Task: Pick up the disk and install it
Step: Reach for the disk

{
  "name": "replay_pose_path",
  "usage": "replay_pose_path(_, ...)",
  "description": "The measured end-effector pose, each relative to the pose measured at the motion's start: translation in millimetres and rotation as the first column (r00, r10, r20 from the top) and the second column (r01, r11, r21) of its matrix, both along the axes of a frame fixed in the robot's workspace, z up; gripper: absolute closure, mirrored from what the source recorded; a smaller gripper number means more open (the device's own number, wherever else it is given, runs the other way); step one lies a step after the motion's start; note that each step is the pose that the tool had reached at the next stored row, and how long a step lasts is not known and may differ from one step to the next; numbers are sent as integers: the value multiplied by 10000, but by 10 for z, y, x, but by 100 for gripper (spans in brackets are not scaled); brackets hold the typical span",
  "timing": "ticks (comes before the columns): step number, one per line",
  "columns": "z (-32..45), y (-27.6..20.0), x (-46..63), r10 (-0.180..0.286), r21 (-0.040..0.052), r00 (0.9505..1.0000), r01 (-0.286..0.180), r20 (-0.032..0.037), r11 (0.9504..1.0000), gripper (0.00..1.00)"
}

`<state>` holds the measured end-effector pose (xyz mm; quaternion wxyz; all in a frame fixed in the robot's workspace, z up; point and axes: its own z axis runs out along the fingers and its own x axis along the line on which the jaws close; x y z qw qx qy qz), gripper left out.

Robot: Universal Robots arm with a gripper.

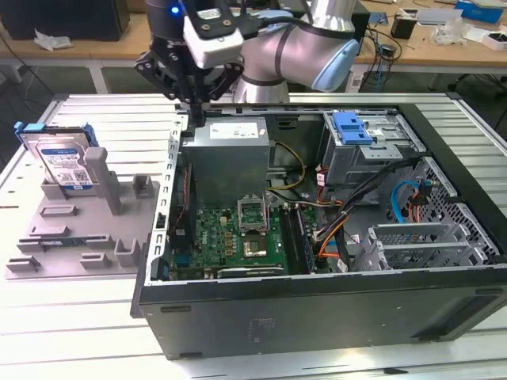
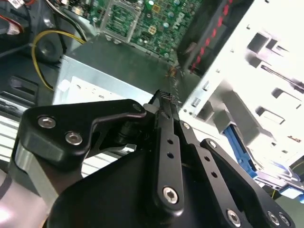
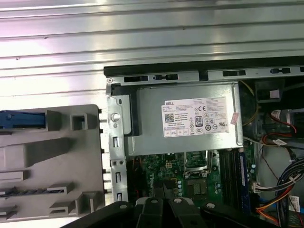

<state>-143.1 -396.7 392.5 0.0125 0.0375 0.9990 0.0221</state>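
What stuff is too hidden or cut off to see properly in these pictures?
1. Exterior view: the lower part of the disk is hidden behind the posts of the gray holder.
2. First wrist view: most of the disk is cut off by the picture's edge, leaving a blue strip.
3. Second wrist view: the holder's details are washed out by glare, and the gripper covers much of the power supply.

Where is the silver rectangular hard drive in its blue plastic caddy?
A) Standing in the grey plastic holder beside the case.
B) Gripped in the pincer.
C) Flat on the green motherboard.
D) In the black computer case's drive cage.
A: in the exterior view the silver hard drive stands upright in the grey plastic holder, apart from the black computer case and the pincer over it.
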Motion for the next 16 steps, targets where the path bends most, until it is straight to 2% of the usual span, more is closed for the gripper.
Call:
replay_pose_path(5, -8, 79, -238, -4, -1, 10000, 4, 0, 10000, 89)
replay_pose_path(14, -21, 208, -573, -7, -1, 10000, 7, 0, 10000, 89)
replay_pose_path(16, -26, 243, -715, -7, -1, 10000, 7, 0, 10000, 89)
